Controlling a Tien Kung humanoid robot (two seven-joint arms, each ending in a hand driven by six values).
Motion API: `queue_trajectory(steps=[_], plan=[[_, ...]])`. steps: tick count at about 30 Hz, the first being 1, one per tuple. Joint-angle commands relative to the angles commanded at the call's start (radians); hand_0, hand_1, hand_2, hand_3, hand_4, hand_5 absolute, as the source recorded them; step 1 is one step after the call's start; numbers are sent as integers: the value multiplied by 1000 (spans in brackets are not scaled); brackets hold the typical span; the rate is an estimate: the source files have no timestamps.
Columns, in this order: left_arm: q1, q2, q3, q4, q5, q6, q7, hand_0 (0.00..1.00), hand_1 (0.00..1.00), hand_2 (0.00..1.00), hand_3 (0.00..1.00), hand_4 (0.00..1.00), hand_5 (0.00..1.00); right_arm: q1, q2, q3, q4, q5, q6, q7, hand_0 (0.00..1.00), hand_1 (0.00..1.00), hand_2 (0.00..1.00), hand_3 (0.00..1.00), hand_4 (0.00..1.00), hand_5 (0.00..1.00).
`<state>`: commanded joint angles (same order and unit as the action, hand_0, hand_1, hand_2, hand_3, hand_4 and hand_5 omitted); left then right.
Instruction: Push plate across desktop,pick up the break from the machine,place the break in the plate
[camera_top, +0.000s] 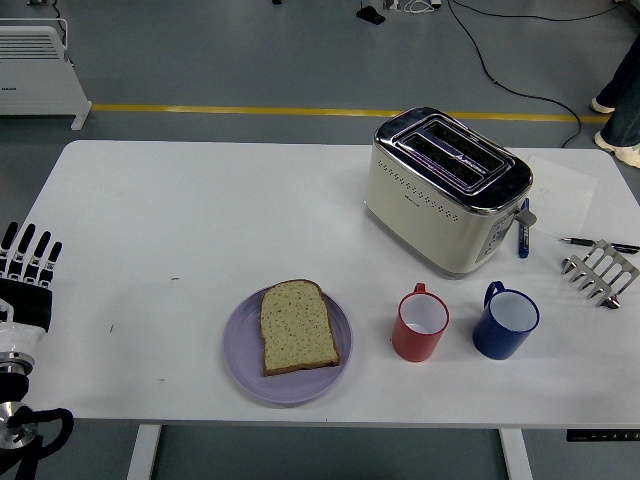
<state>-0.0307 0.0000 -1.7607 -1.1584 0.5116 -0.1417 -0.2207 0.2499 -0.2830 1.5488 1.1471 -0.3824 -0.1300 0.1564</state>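
A slice of bread lies flat on a lilac plate near the table's front edge, left of centre. A cream and chrome toaster stands at the back right with its slots empty. My left hand hovers at the table's left edge, fingers straight and spread, holding nothing. My right arm is out of the picture.
A red mug and a blue mug stand right of the plate. A metal toast rack, a blue pen and a black pen lie right of the toaster. A person's legs show at the top right.
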Motion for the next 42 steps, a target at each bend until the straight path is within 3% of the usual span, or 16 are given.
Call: queue_trajectory(steps=[6,11,42], plan=[[1,0,-3,-4,3,1,1,804,766,755,737,558,998,-60,20,46,1,-65,64,-69,766,768,791,784,551,463],[4,0,-4,-4,3,2,1,804,766,755,737,560,998,-83,31,69,-4,-91,71,-121,756,761,780,769,541,479],[3,0,-16,-36,26,28,40,804,771,761,741,558,998,-89,71,87,-34,-103,79,-119,747,740,769,756,518,513]])
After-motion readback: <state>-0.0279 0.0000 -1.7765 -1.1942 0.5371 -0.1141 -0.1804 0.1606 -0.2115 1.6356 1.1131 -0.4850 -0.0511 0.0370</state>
